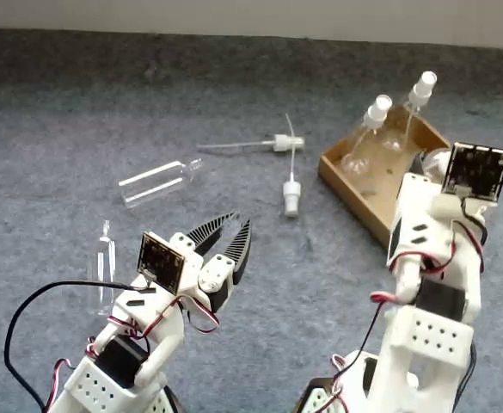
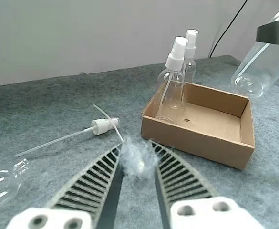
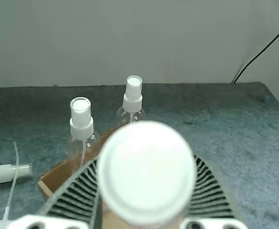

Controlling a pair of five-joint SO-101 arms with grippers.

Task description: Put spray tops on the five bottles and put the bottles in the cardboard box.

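Where the held bottle sits: we find it clamped in the right end effector, above the cardboard box, near two capped bottles standing inside.
Handling: we judge it light, stiff, thin-walled and slick; best held by the body, not the spray top.
Axis: tilted, base toward the box, top facing the wrist.
Left end effector: jaws slightly apart, a small whitish thing between.
Loose spray top: on the tabletop, tube pointing away from the arms.
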